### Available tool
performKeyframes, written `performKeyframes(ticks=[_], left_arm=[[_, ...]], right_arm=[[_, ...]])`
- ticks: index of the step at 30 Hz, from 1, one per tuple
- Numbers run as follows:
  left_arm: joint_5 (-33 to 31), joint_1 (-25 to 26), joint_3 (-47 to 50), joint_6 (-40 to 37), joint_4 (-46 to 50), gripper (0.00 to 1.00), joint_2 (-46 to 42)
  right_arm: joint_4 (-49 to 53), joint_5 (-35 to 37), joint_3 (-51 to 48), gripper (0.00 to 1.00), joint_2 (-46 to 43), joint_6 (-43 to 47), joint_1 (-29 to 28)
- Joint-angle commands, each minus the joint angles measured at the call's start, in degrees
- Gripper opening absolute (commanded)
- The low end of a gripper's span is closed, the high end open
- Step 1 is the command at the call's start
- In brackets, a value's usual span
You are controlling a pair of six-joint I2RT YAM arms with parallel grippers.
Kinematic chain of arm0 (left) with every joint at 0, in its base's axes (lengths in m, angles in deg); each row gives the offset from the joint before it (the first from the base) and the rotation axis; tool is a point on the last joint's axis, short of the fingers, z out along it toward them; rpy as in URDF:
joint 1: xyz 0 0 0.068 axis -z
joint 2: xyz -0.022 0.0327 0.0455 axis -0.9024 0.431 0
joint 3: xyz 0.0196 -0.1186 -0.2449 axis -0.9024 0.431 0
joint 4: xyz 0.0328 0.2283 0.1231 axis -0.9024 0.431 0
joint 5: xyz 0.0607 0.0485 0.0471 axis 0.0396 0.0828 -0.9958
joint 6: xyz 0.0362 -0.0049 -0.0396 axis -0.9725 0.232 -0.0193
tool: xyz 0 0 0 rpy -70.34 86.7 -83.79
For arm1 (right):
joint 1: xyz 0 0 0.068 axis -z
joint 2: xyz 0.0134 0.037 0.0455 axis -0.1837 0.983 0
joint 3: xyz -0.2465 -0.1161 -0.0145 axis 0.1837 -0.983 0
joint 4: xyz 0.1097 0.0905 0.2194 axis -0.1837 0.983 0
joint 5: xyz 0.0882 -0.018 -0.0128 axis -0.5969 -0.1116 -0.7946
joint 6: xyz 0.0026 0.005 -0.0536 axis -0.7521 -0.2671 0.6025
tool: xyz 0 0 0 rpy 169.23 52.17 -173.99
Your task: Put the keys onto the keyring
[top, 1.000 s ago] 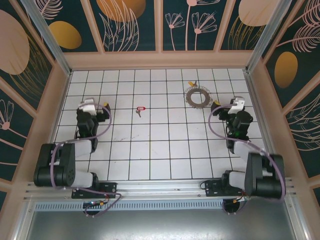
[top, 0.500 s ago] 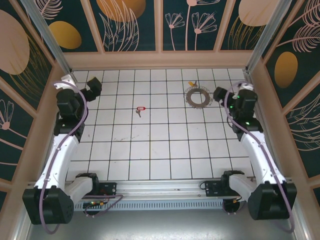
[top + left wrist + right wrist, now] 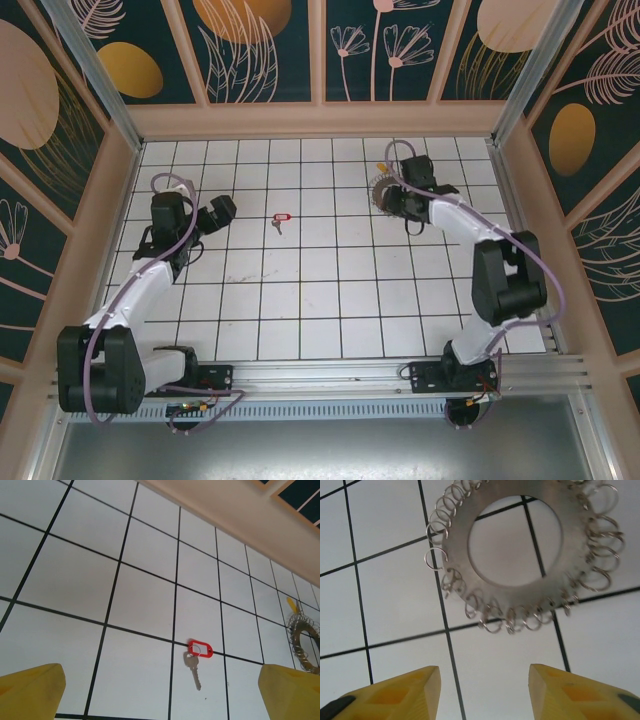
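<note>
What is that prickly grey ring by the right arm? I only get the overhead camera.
Observer: The right wrist camera shows the keyring as a flat metal disc with a big hole, its rim strung with small wire loops.
Operator: Is the claw holding it?
Observer: No. The right gripper has its yellow fingers apart, short of the ring, bare tile between them.
Operator: And the red speck?
Observer: On the left wrist camera, a red tag with a silvery key attached.

keyring (image 3: 512,599) top cut off at frame edge, overhead partly hidden by right arm (image 3: 455,215), keys (image 3: 277,225) tiny
</note>
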Motion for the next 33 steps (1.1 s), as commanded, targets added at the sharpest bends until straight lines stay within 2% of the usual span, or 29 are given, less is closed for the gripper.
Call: performKeyframes(ticks=[1, 3, 6, 13, 18, 24, 27, 33], left_arm=[[1.27, 0.0, -2.21, 0.94, 1.64, 0.99, 1.68], [1.75, 0.0, -2.24, 1.14, 1.48, 0.99, 2.74], [1.71, 0.0, -2.59, 1.25, 1.95, 0.99, 4.2], [3.19, 0.09, -2.93, 1.21, 2.01, 0.99, 7.0], [4.32, 0.25, -3.69, 1.27, 2.21, 0.99, 9.17], [2.4, 0.35, -3.91, 0.01, 2.87, 0.99, 8.99], [1.68, 0.44, -3.8, -0.27, 2.88, 0.98, 8.71], [1.09, 0.61, -3.82, -0.53, 3.11, 0.99, 8.32]], right_arm=[[5.6, 4.38, 6.77, 0.42, 5.52, -1.94, -1.07], [8.9, 8.46, 9.53, 0.36, 8.85, -5.65, -1.08], [8.78, 10.65, 10.91, 0.33, 12.15, -10.78, -1.48], [14.51, 16.21, 22.05, 0.34, 20.24, -7.99, -5.26], [13.79, 13.8, 21.91, 0.33, 20.9, -7.46, -4.43], [14.29, 8.85, 20.91, 0.33, 22.44, -7.15, -3.38], [14.21, 9.44, 19.79, 0.28, 22.02, -7.44, -3.17], [13.26, 6.09, 19.47, 0.27, 23.17, -7.84, -1.53]])
